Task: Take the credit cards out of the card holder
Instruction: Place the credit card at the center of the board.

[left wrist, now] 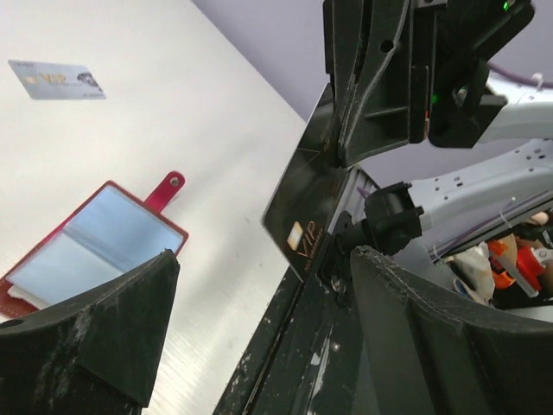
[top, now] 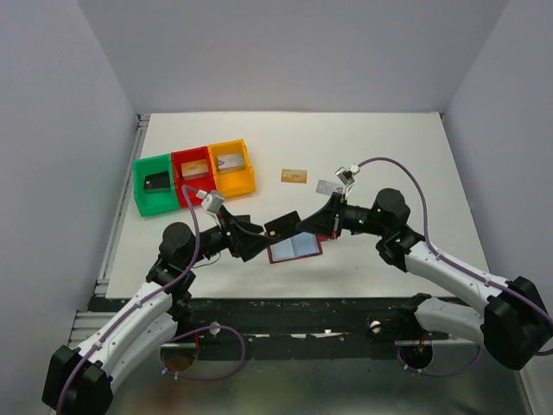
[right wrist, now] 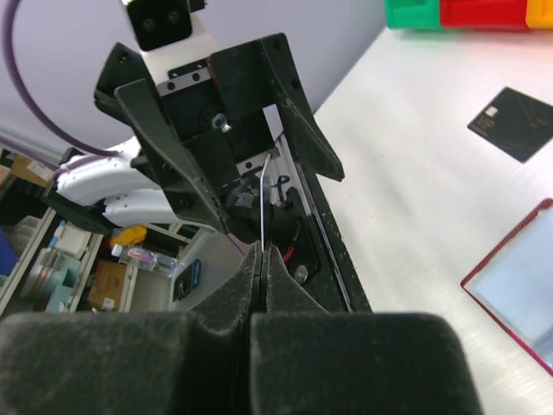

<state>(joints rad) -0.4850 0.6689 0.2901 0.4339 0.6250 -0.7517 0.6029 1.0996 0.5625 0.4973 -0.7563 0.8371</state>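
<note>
Maroon card holder (top: 295,249) lay open on the counter (top: 389,156), near centre, its blue pockets (left wrist: 104,233) apparently empty. My right gripper (right wrist: 262,251) was clenched on a black card (left wrist: 301,212) held just beside it. My left gripper (left wrist: 268,298) stood released around that card. A gold card (top: 294,175) and a silver card (top: 328,186) lay farther back.

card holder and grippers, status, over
Left gripper open. Right gripper shut on a black card, held on edge. Card holder lies open on the table. Black card and right gripper partly blocking it from above.
</note>
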